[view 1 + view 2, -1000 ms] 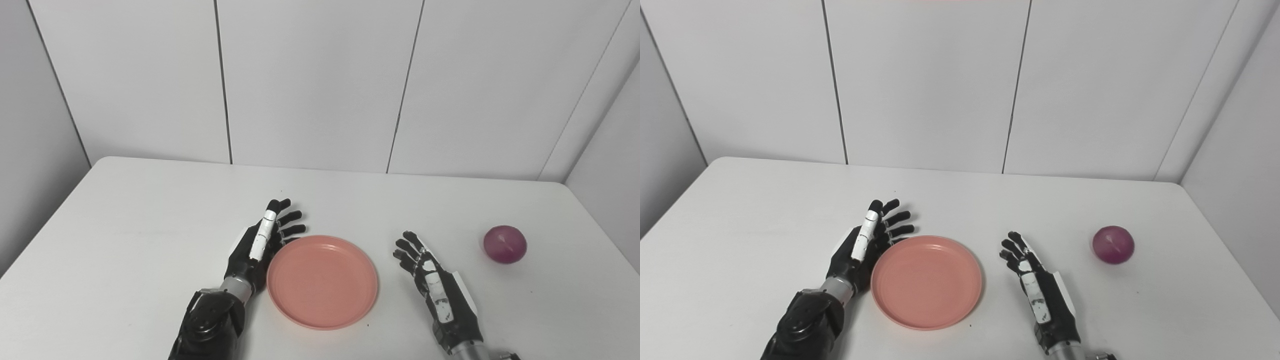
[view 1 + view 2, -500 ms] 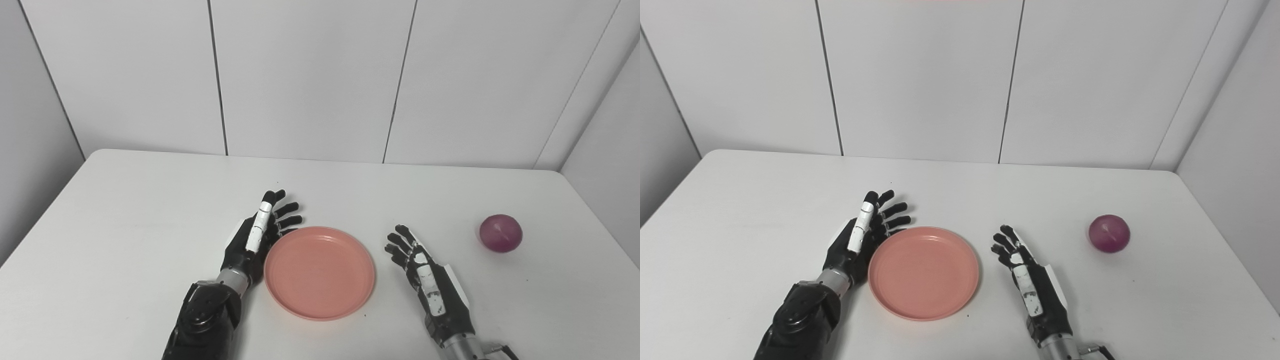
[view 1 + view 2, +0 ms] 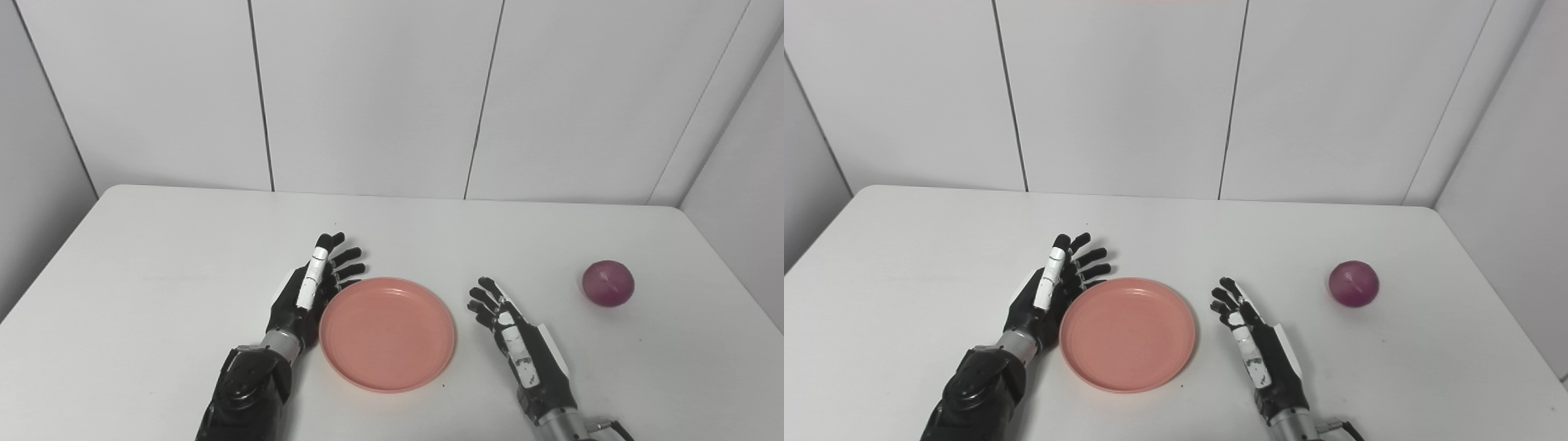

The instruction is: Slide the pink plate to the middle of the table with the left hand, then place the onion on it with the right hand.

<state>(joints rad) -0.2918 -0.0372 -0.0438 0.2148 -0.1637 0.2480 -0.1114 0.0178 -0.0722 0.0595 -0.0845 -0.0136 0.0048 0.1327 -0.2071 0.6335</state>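
Whole view shifted, so the camera moved. My left hand (image 3: pixel 309 288) stays spread beside the pink plate (image 3: pixel 387 334), mid-table near the front edge. Right hand (image 3: pixel 520 343) open, empty; onion (image 3: pixel 607 283) by right edge. Slide done; onion next.

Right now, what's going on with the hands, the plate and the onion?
Left hand open, against pink plate rim. Right hand open, holding nothing. Onion on table, far right. Nothing between right hand and onion.
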